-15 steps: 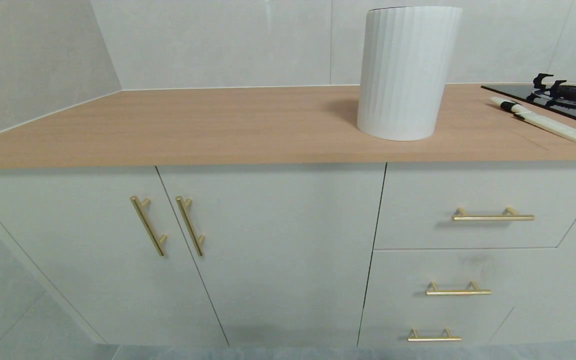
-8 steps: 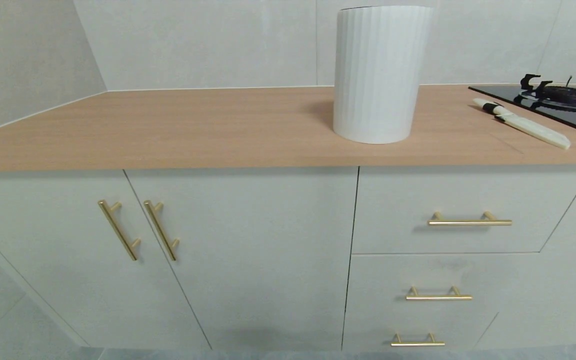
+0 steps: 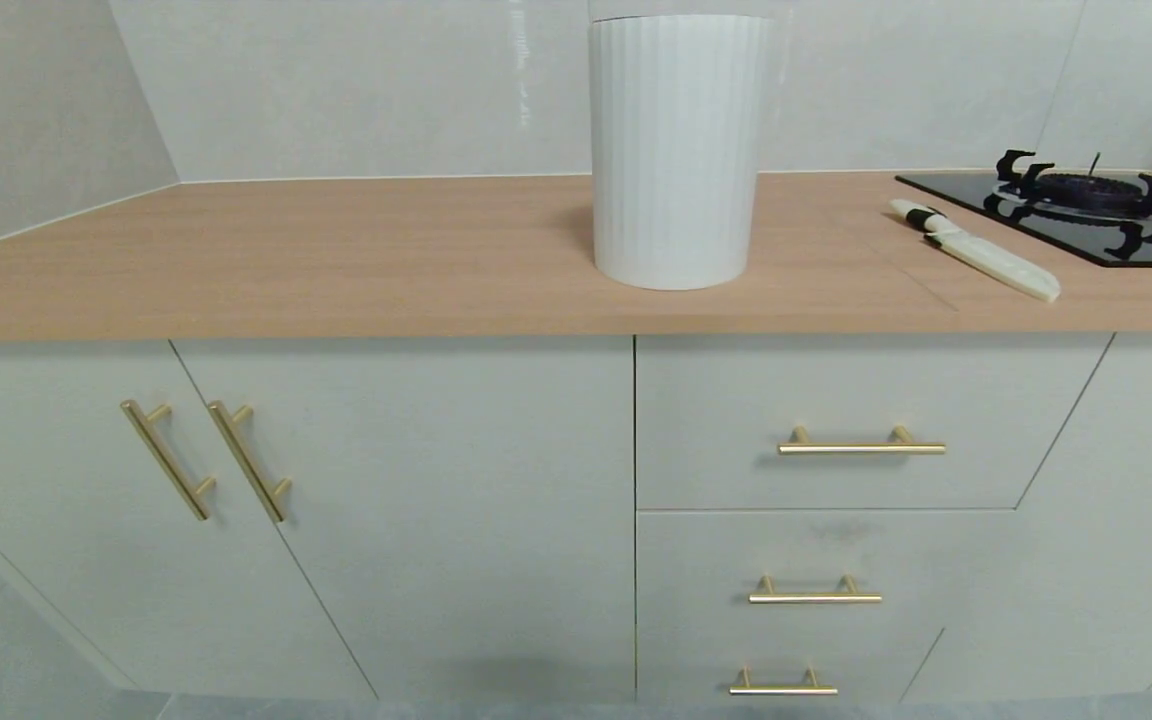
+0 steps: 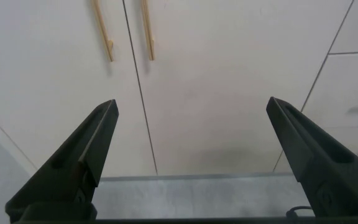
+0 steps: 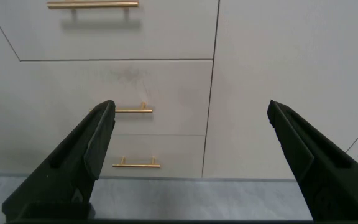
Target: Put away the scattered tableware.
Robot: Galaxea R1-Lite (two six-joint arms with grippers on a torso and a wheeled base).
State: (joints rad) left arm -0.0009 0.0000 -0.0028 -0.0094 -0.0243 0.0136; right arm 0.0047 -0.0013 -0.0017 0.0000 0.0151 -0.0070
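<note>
The left gripper (image 4: 191,104) and the right gripper (image 5: 190,106) hang low before the cabinet fronts, fingers wide apart and empty. The head camera has shifted right over the last second, so I judge the robot is lining up. The knife (image 3: 976,250) lies flat on the countertop (image 3: 336,260), pale with a black band, between the ribbed white container (image 3: 674,150) and the hob (image 3: 1086,215).

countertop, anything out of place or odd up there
The white knife lies loose and slantwise on the countertop, beside the stove edge, not put away. The ribbed container stands upright. Nothing looks spilled or damaged.
</note>
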